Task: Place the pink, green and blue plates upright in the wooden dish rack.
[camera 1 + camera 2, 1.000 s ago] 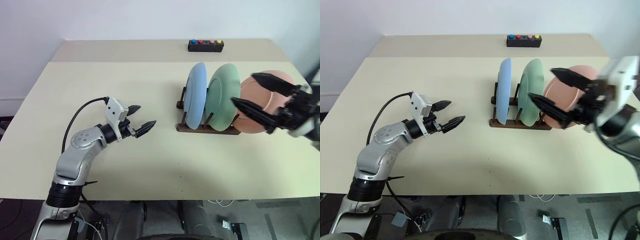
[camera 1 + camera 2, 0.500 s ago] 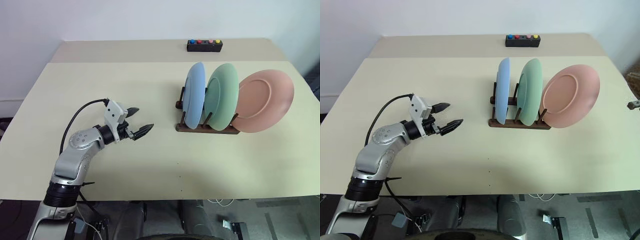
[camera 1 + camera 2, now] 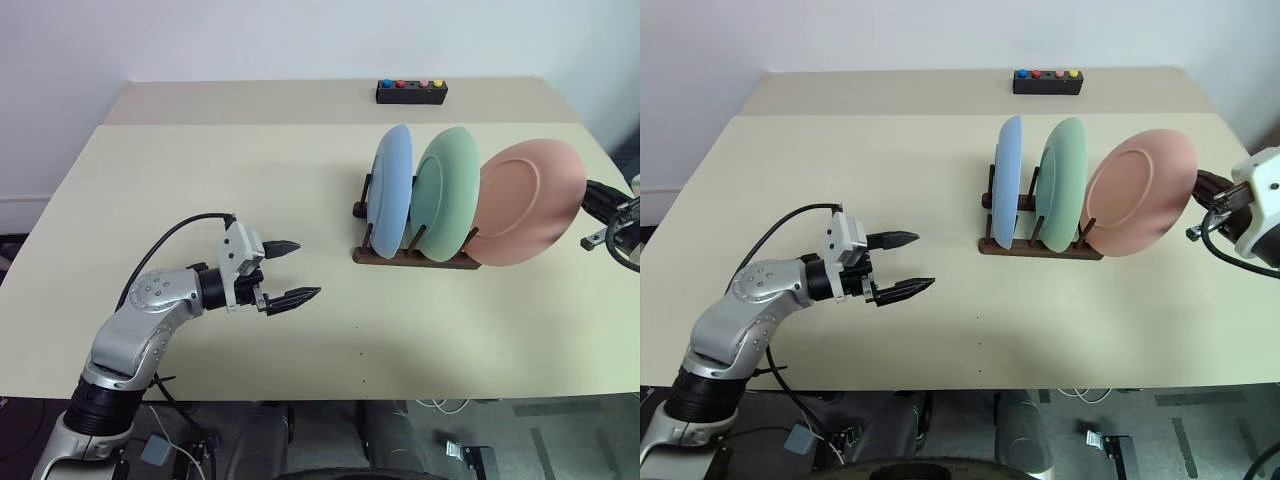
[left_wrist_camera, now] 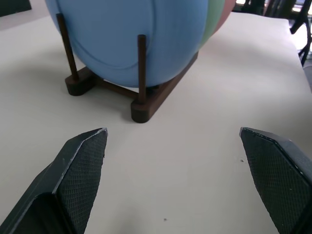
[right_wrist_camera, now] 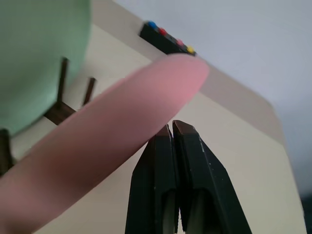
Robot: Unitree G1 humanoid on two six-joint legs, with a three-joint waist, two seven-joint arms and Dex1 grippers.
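Note:
The blue plate (image 3: 392, 190), green plate (image 3: 447, 192) and pink plate (image 3: 527, 203) stand on edge in the wooden dish rack (image 3: 415, 257) at the table's right. The pink one sits at the rack's right end and leans outward. My right gripper (image 3: 592, 192) is shut with nothing in it, just past the pink plate's right rim. In the right wrist view its tips (image 5: 171, 127) lie close by that rim (image 5: 122, 112); I cannot tell whether they touch. My left gripper (image 3: 308, 269) hangs open over bare table left of the rack, pointing at it (image 4: 146, 105).
A small black box with coloured buttons (image 3: 411, 92) lies at the table's far edge behind the rack. The beige table (image 3: 250, 170) stretches wide to the left and front of the rack. Its right edge runs close beside my right gripper.
My right gripper, open across the pink plate a second ago, has drawn off to the right and shut. My left gripper has pulled back a little and swung towards the rack.

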